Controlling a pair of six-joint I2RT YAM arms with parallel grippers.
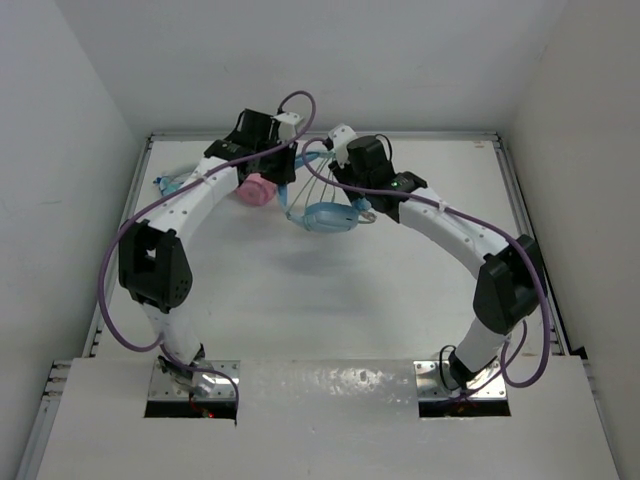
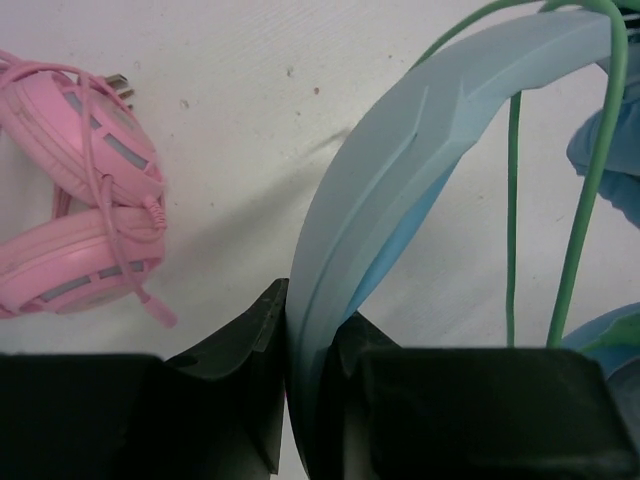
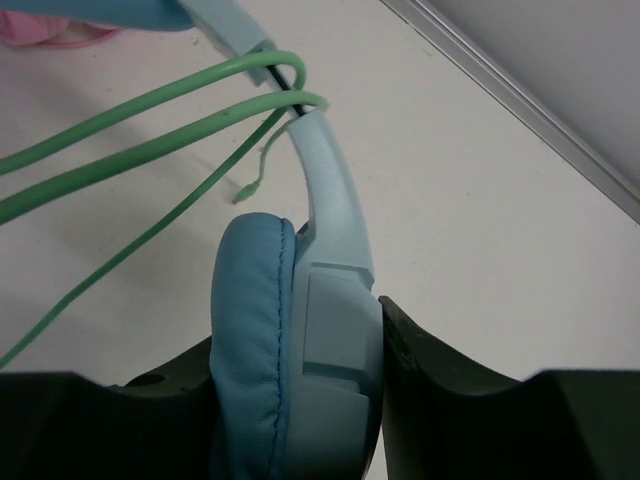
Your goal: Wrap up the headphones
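Note:
The light blue headphones hang between both grippers at the back middle of the table. My left gripper is shut on the pale blue headband, which arches up and to the right from the jaws. My right gripper is shut on one earcup: one finger presses the blue padding, the other the hard shell. The thin green cable loops over the headband near the earcup's slider, and its strands hang down beside the band. In the top view the left gripper and right gripper flank the headphones.
Pink headphones with their cable wound round them lie on the table just left of the left gripper. Teal headphones lie at the far left edge. The table's raised metal rim and white walls close the workspace.

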